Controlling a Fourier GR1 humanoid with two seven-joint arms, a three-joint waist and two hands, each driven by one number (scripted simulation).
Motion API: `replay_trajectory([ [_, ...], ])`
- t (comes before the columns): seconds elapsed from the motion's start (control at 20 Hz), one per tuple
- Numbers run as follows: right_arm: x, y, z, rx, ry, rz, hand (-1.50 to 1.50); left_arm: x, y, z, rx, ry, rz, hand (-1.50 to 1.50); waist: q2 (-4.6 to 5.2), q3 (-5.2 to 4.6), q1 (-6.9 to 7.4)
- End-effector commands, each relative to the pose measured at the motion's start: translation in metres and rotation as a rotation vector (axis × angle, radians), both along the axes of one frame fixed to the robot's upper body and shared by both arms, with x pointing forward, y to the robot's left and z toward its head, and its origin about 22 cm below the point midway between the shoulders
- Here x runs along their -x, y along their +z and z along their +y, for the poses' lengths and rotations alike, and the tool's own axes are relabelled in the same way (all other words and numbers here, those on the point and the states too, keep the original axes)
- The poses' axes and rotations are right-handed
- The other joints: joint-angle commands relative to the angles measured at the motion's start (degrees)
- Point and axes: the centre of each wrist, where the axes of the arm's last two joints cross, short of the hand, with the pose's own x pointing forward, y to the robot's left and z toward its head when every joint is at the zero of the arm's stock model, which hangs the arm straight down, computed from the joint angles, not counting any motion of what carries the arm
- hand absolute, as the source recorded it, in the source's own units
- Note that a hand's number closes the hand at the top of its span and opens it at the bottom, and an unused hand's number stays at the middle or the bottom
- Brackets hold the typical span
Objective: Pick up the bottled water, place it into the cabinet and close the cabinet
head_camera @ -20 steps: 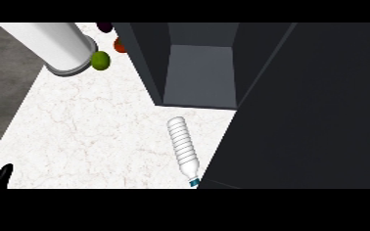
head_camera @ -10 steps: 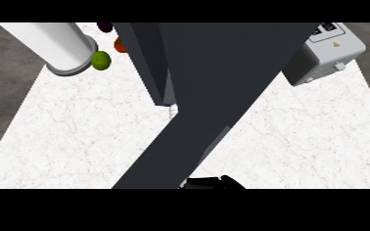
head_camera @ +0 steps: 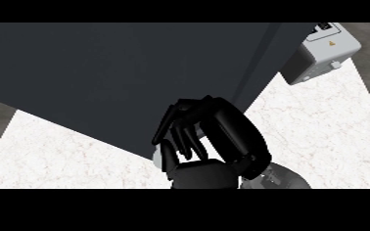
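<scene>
Dark cabinet fills view; robot hand against its door.

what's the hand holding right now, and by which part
Cannot be told: the right hand sits against the cabinet and hides whatever it may hold; only a pale sliver shows beside it.

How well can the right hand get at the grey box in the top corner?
Probably yes: bare counter runs from the right hand to the grey box, beside the dark cabinet.
</scene>
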Motion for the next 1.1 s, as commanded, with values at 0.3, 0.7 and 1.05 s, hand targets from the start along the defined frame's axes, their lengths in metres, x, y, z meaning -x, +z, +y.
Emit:
replay_trajectory([
  [0.3, -0.089, 0.020, -0.009, -0.059, -0.013, 0.054, 1.50, 0.015, 0.022, 0.018, 0.019, 0.014, -0.001, -1.50, 0.01, 0.06, -0.94],
  [0.7, -0.137, 0.014, -0.017, 0.007, 0.040, 0.023, 1.50, 0.019, 0.003, 0.036, 0.014, 0.047, -0.032, -1.50, 0.15, 0.00, -0.84],
  [1.05, -0.147, 0.032, -0.002, 0.036, 0.053, 0.052, 1.50, 0.030, 0.019, 0.036, 0.019, 0.029, -0.012, -1.50, -0.04, 0.00, -0.41],
])
